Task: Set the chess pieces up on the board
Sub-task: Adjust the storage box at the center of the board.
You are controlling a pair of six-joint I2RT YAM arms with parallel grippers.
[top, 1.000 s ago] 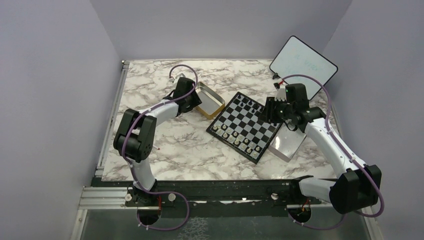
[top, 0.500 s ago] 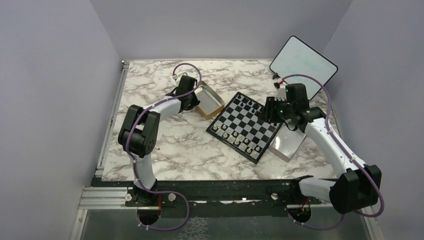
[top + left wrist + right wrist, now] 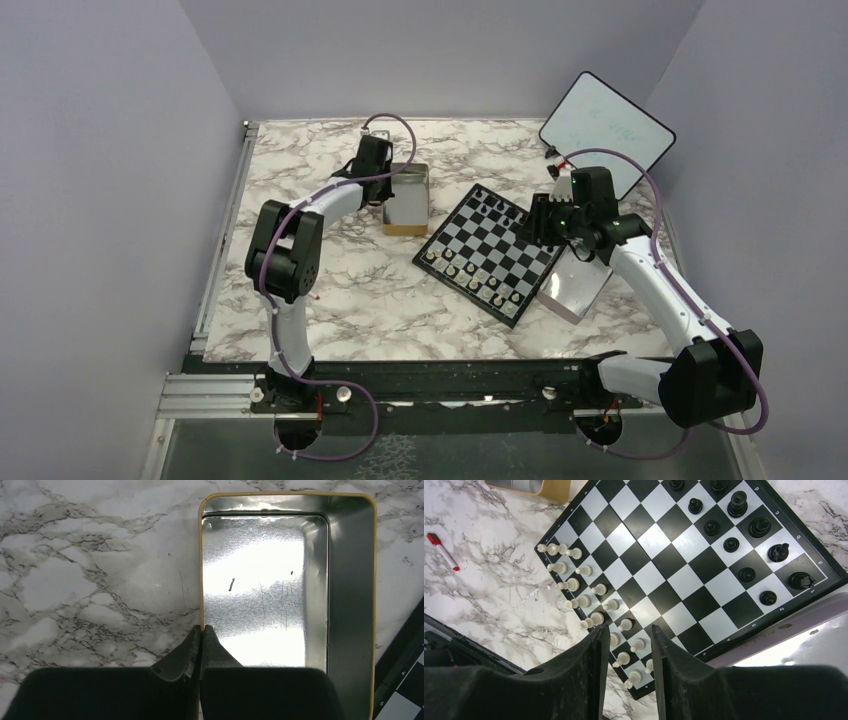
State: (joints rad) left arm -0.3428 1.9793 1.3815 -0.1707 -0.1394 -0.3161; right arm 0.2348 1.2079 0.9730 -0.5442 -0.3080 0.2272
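Observation:
The board (image 3: 497,243) lies at mid-table, turned diagonally. Black chess pieces (image 3: 748,528) stand along its far edge. Pale ones (image 3: 585,571) line its near edge in two rows. My left gripper (image 3: 202,629) is shut on the left wall of the gold tin (image 3: 350,580), one finger inside and one outside the rim. The tin's shiny bottom holds no pieces. From above, the tin (image 3: 408,199) sits left of the board, with the left gripper (image 3: 382,196) at its left side. My right gripper (image 3: 630,630) hovers part open above the board's black side, holding nothing.
A white tablet with a dark rim (image 3: 607,132) leans at the back right. A silver lid (image 3: 577,292) lies under the board's right corner. A red marker (image 3: 443,551) rests on the marble near the front left. Walls close in on three sides.
The left gripper has closed on the tin's wall. The tin has swung from lying diagonal to lying lengthwise, its far end moving right. The right arm has stayed still.

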